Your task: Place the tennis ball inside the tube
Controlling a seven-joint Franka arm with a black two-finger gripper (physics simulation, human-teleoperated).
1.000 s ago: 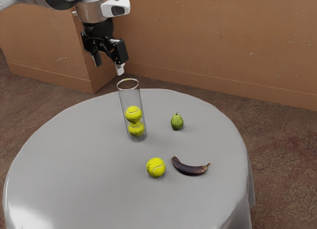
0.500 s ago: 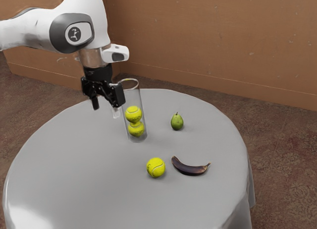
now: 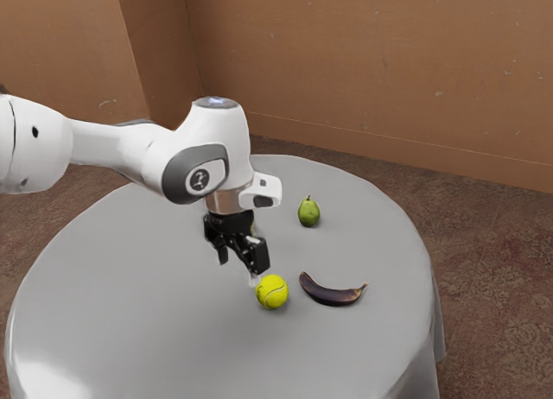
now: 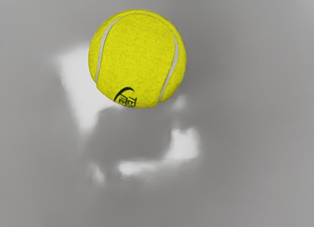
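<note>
My gripper (image 3: 239, 268) hangs low over the grey table, its two fingers apart with nothing between them. Just to the exterior view's right of it, and close to the nearer fingertip, the loose tennis ball (image 3: 272, 292) rests on the tabletop. That same yellow-green ball (image 4: 137, 59) lies below the hand in the wrist view, with white seams and dark lettering. My arm and hand hide nearly all of the clear tube and the balls inside it.
A dark banana (image 3: 333, 292) lies close beside the ball, on the exterior view's right. Farther back stands a green pear (image 3: 308, 212). The round table (image 3: 173, 330) has a grey cloth, and a brown wall rises behind it.
My arm has come down and across toward the exterior view's right, from beside the tube to near the loose ball, and now covers the tube. Ball, banana and pear have not moved.
</note>
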